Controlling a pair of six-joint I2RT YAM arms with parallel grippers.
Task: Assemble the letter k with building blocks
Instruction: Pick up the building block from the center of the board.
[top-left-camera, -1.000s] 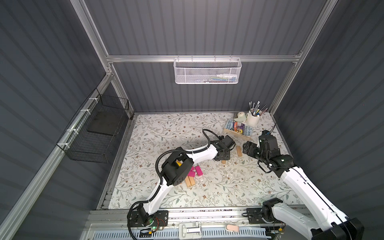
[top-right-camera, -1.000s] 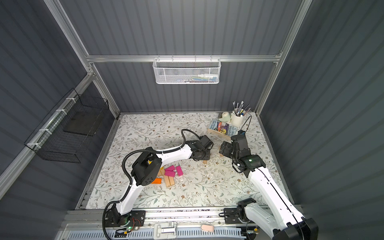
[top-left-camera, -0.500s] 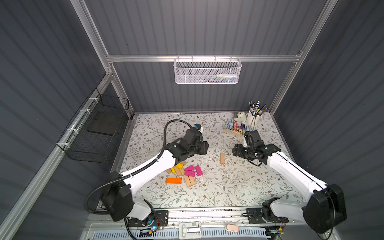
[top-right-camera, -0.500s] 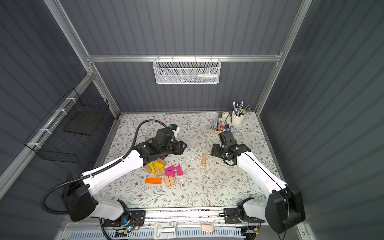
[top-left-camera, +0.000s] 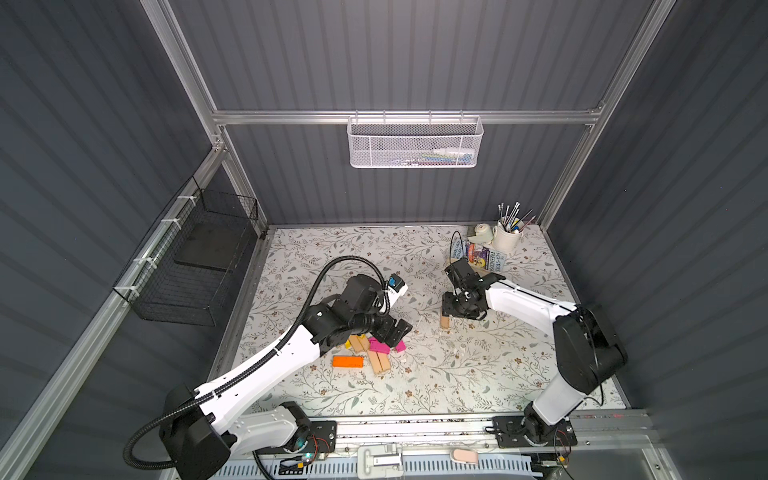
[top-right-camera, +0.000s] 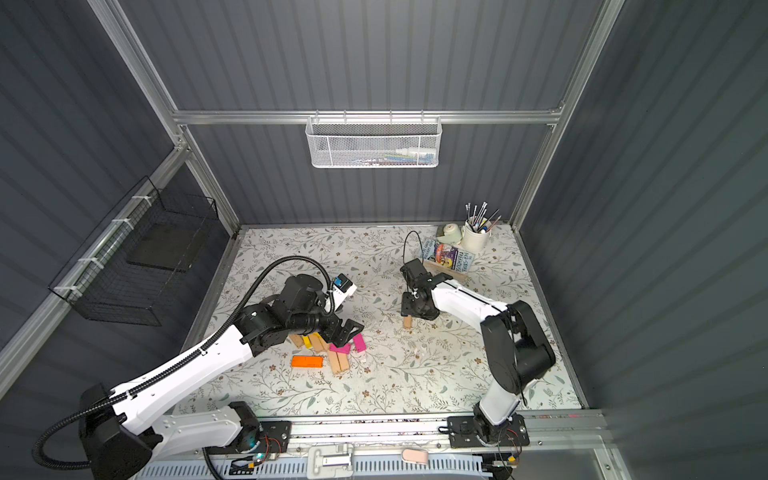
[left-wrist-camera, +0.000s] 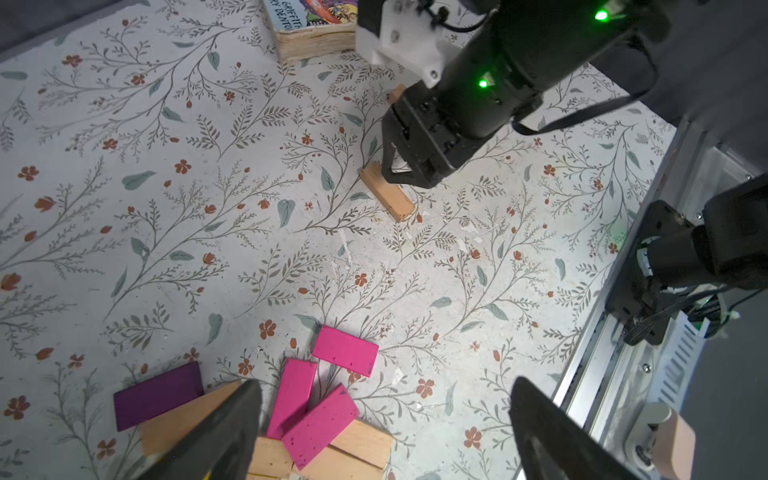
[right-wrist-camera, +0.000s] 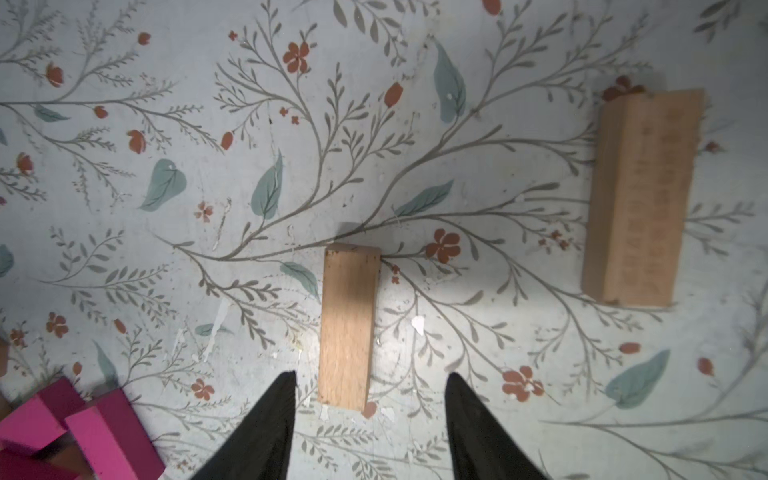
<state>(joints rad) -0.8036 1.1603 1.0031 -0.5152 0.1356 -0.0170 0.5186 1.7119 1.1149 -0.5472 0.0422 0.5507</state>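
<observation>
A lone tan block (top-left-camera: 445, 323) (right-wrist-camera: 348, 324) lies flat mid-table. My right gripper (top-left-camera: 448, 312) (right-wrist-camera: 370, 395) hangs just above it, open, the block's near end between the fingertips and touching neither. A second tan block (right-wrist-camera: 640, 199) lies beside it. The pile of building blocks sits at the front left: magenta blocks (left-wrist-camera: 345, 351) (top-left-camera: 378, 345), a purple one (left-wrist-camera: 158, 395), an orange one (top-left-camera: 347, 361), a yellow one (top-right-camera: 306, 341) and tan ones (top-left-camera: 380, 362) (left-wrist-camera: 365, 446). My left gripper (top-left-camera: 397, 334) (left-wrist-camera: 382, 415) is open wide over this pile, holding nothing.
A wooden tray of books (top-left-camera: 482, 257), a white cup of brushes (top-left-camera: 508, 237) and a tape roll (top-left-camera: 482, 230) stand at the back right. A black wire basket (top-left-camera: 195, 257) hangs on the left wall. The metal rail (top-left-camera: 415, 428) runs along the front.
My left gripper left a tan block mid-table, swung back to the pile and opened. My right gripper came in from the right over that block, its jaws narrowing.
</observation>
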